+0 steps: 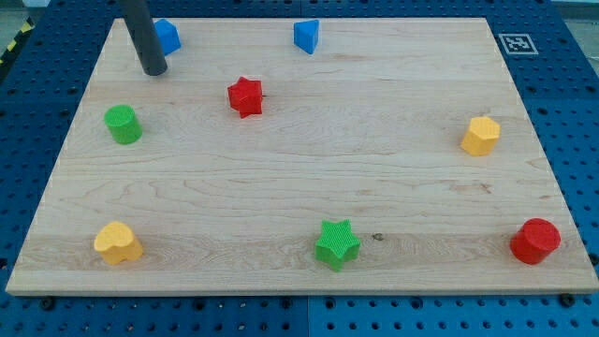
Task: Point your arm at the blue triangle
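Blue triangle (306, 36) sits at view's top, centre, untouched. My tip (154, 71) is bare, holding nothing, well left of it, just beside the other blue block (167, 36). Risk: settling on that lookalike, or clipping the red star (245, 96) en route.

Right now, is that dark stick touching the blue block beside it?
Cannot tell. In the camera view my tip ends just left of and below the blue block, but the rod overlaps the block's left edge, hiding any gap.
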